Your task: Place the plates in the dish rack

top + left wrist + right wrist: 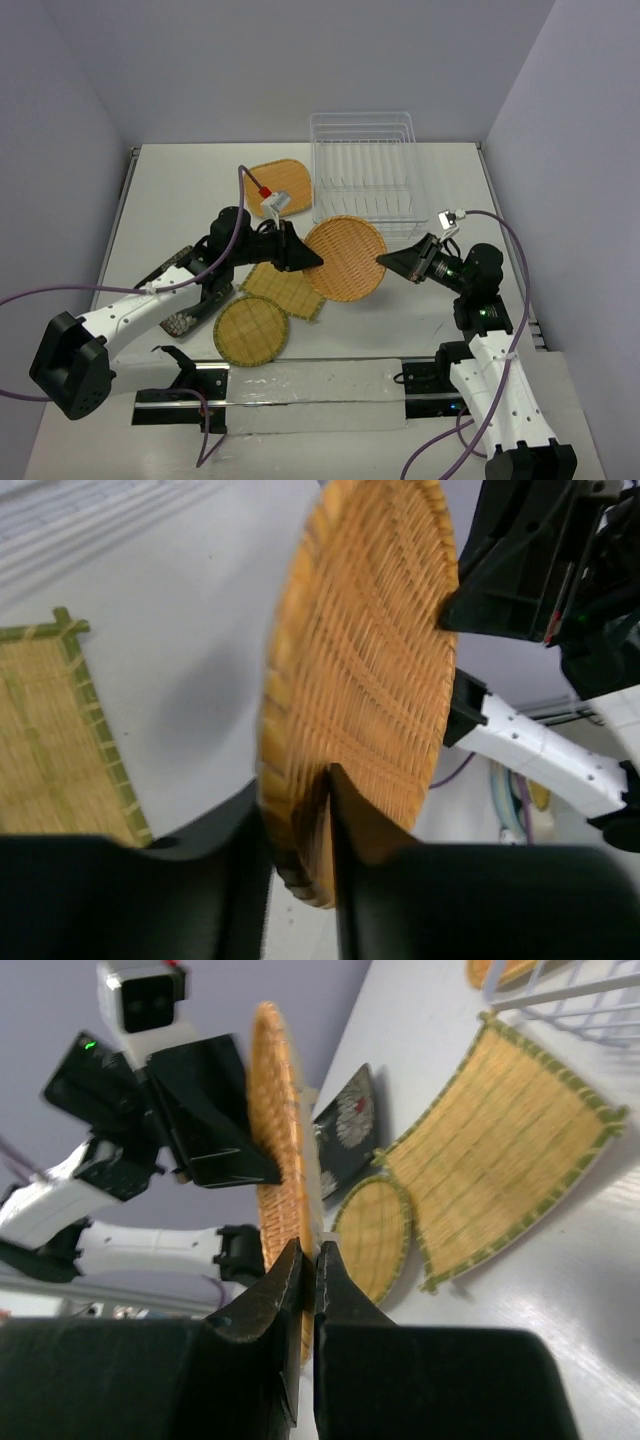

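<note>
Overhead first: the orange round plate (345, 258) sits between the left gripper (305, 257) and the right gripper (384, 262), one at each opposite rim. It looks lifted off the white worktop (180, 190). The dish rack (362, 160) stands just behind it at the far edge. The orange square plate (283, 185) lies beside the rack's left side. The yellow square plate (285, 290) and yellow round plate (251, 330) lie nearer and overlap. The black floral plate (180, 300) is partly hidden under the left arm.

Left wrist view: the left jaws are closing on the near rim, with the woven edge between them. The weave is ribbed, so I judge the grip good. The plate is probably light, fairly stiff and not fragile. The thick bound rim is the place to hold it, since the open weave may flex.

Right wrist view: the right gripper is clenched on the thin far edge, and the plate stands nearly edge-on. Two opposed holds risk bending it.

The worktop is smooth and plain, likely slippery under flat plates. Grey walls stand close on three sides. The rack's dividers look narrow, so the plate should enter on edge.
</note>
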